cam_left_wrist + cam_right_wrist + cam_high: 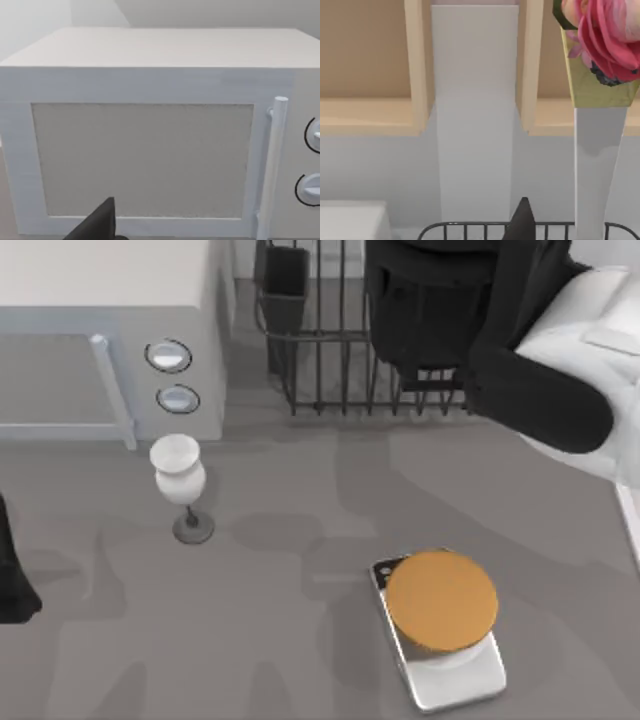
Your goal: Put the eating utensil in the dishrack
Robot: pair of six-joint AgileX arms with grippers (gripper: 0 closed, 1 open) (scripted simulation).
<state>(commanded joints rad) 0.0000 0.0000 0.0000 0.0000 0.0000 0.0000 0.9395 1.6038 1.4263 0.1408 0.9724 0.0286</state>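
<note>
The dishrack [320, 370] is a black wire basket at the table's back, right of centre, with a dark rectangular cup [285, 285] at its left corner. My right arm [450, 310] hangs over the rack's right half and hides that part. In the right wrist view my right gripper [521, 222] is a dark tip just above the rack's curved rim [470, 226]. The eating utensil is out of view. My left arm [12, 580] stays at the table's left edge, its gripper [100, 225] facing the microwave door.
A white microwave [110, 360] fills the back left, seen close up [150, 125]. A white wine glass [180, 475] stands in front of it. An orange disc [440, 600] lies on a silver slab [460, 680] at the front right. In front of the rack's far rim stands a white vase [595, 165] of pink flowers [600, 45].
</note>
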